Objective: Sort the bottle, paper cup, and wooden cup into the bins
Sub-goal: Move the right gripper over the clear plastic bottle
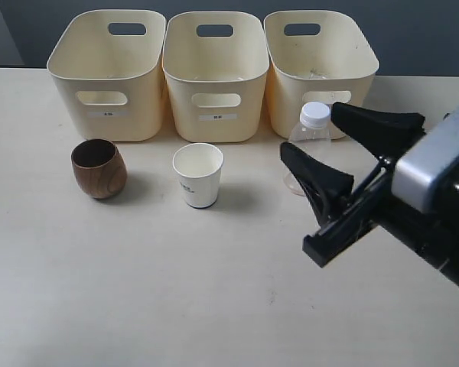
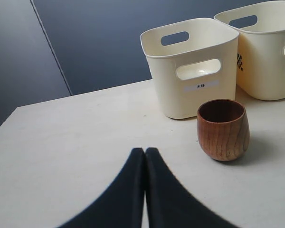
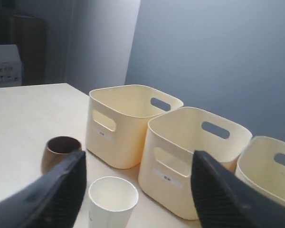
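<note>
The wooden cup (image 1: 99, 168) stands upright in front of the left bin (image 1: 107, 76), and the paper cup (image 1: 198, 175) stands in front of the middle bin (image 1: 214, 76). The bottle (image 1: 310, 138) with its white cap stands before the right bin (image 1: 321, 69), partly covered by my right gripper (image 1: 309, 128). That gripper hangs open and empty above the table. In the right wrist view the right gripper (image 3: 138, 159) frames the paper cup (image 3: 113, 202), with the wooden cup (image 3: 59, 149) beyond one finger; the bottle is out of that view. My left gripper (image 2: 145, 149) is shut and empty, a short way from the wooden cup (image 2: 223, 129).
The three cream bins stand side by side along the table's far edge against a dark wall. The left wrist view shows the labelled left bin (image 2: 194, 66) and part of the middle bin (image 2: 266, 47). The left arm is outside the exterior view.
</note>
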Motion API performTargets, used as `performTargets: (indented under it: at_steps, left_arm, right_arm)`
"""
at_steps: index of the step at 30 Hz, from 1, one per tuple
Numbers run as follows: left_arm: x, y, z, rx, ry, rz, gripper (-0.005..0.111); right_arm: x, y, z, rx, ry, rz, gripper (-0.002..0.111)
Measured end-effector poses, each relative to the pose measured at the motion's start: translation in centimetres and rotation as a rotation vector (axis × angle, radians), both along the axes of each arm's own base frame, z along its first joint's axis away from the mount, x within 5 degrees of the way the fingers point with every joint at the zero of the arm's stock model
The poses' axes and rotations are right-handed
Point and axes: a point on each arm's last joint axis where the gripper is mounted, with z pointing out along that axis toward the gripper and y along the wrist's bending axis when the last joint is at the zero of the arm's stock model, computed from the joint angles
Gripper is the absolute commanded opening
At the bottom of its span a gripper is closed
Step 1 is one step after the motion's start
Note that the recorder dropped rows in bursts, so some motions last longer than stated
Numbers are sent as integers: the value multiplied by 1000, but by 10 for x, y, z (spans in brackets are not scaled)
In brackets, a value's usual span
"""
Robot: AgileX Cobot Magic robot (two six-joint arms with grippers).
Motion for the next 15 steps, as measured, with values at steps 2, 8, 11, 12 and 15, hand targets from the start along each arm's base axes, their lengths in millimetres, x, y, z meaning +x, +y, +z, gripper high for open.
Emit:
performTargets:
  at_steps: [2,8,11,12,15]
  left_arm:
    - [0,0,0,0,0,0,0]
    - [0,0,0,0,0,0,0]
    - [0,0,0,0,0,0,0]
    - [0,0,0,0,0,0,0]
    - [0,0,0,0,0,0,0]
  right_arm:
    - [9,2,-7,25,8,-61,61]
    - [26,-4,-18,108,-2,-254,61]
    - [30,-5,-17,130,-25,-297,61]
    - [32,-4,-17,135,-25,-304,61]
    - [38,-2,-13,166,-11,-348,61]
